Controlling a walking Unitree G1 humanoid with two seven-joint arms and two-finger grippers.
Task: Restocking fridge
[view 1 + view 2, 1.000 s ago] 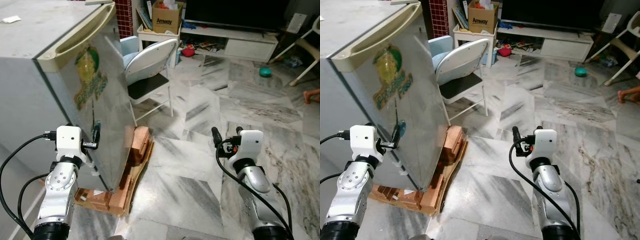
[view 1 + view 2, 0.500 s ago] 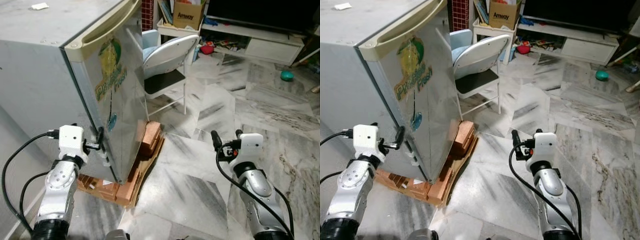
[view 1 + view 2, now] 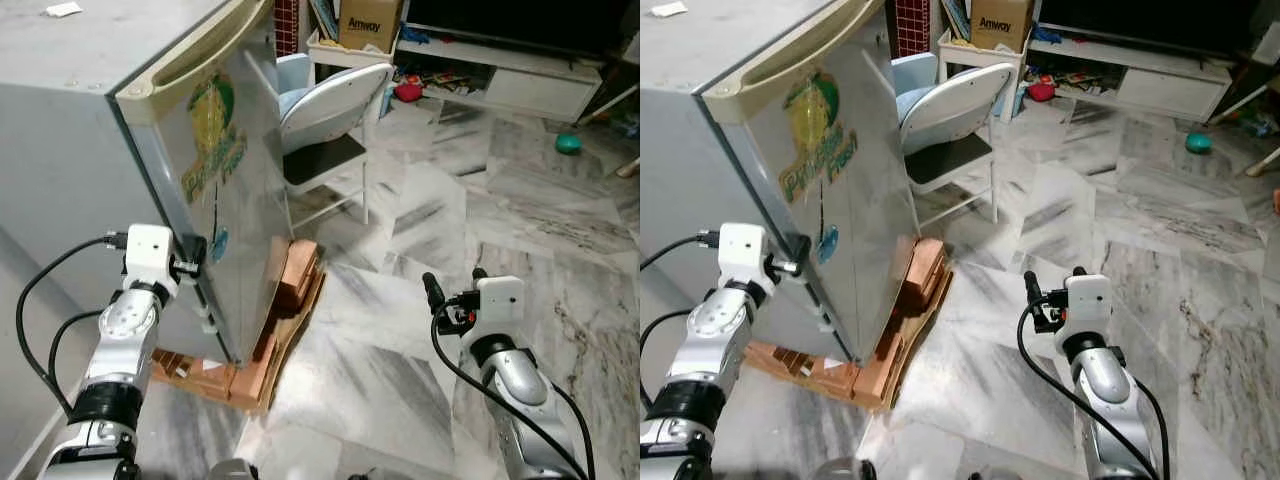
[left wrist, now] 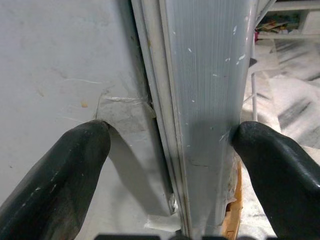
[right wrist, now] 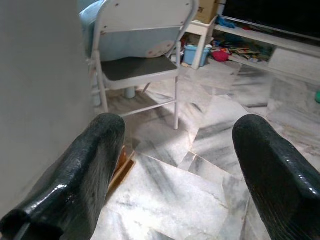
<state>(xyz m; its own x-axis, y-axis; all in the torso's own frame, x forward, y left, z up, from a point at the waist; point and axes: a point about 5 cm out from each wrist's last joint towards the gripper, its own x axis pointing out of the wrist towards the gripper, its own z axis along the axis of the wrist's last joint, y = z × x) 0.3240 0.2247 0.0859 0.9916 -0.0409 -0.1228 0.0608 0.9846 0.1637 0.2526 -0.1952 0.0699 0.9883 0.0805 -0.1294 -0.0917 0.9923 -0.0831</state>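
fridge [image 3: 120, 150] seen at 10 o'clock, door shut, raised on wooden blocks [image 3: 285, 300] | left gripper [image 3: 196, 262] spread wide astride door edge [image 4: 200, 115] | right gripper [image 3: 452, 290] held wide, empty, at 4 o'clock | risk: fingers could slip off smooth edge, or fridge be rocked on blocks

The room is unevenly lit by artificial light, and the head views are sharp, without motion blur. The marble floor [image 3: 420, 230] gives a pale sheen. The metal door of the fridge [image 3: 235, 190] reflects the light softly, and a dark shadow lies under the folding chair [image 3: 325, 130]. In the left wrist view the black fingers [image 4: 55, 185] are close and a little out of focus, and they throw a grey shadow on the fridge wall. The television [image 3: 520, 20] stays very dark
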